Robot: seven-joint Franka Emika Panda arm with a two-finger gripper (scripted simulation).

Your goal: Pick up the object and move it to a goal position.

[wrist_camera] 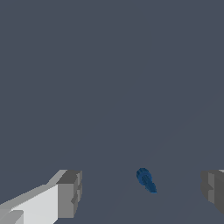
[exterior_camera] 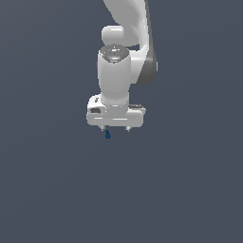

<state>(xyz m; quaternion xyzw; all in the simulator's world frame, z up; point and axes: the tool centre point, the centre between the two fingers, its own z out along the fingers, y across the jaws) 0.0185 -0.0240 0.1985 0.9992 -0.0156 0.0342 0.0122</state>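
The object point(exterior_camera: 107, 135) is a tiny dark blue blob, far smaller than my white gripper point(exterior_camera: 115, 129). In the exterior view it sits just below the gripper, near the fingertip on that view's left. In the wrist view the object point(wrist_camera: 145, 180) lies between my two grey fingertips point(wrist_camera: 70, 194), touching neither. The gripper point(wrist_camera: 142, 192) is open, with its fingers spread wide on either side of the blob. Whether the blob rests on the surface I cannot tell.
A plain dark grey surface point(exterior_camera: 190, 190) fills both views. The white arm point(exterior_camera: 123, 42) rises from the gripper to the top of the exterior view. No other objects or goal marker show.
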